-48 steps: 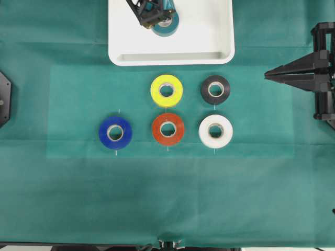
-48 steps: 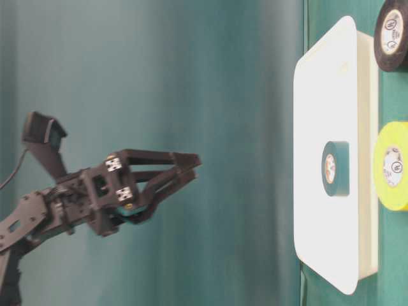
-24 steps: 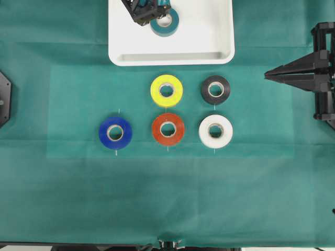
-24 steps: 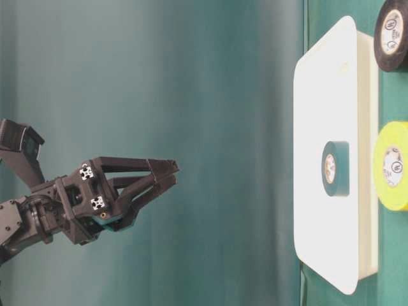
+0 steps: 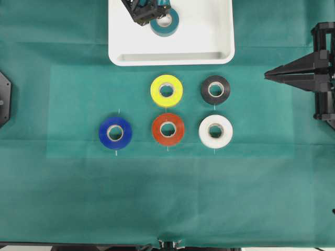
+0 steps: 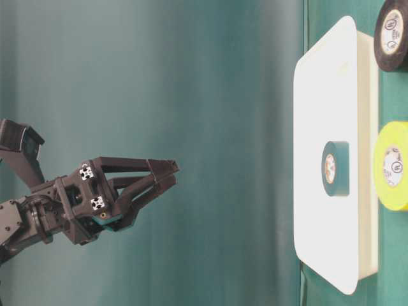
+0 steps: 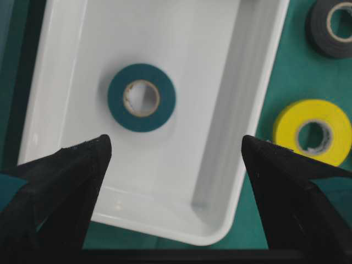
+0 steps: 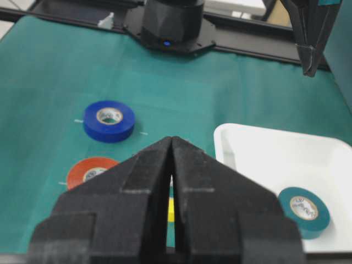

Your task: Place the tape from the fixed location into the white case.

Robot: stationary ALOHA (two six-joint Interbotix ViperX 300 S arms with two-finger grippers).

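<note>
The tape (image 7: 142,98) lies flat in the white case (image 7: 258,99), below the left gripper (image 7: 173,151), fingers (image 7: 82,165) spread apart and empty.

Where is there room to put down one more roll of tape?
Bare cloth spreads below the blue roll, orange roll and white roll. Inside the white case, right of the teal tape, is free. The middle cluster, with the yellow roll and black roll, is crowded.

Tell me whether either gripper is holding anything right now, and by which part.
Nothing is held. The left gripper is open above the white case, where the tape lies free; the right gripper is shut on nothing.
</note>
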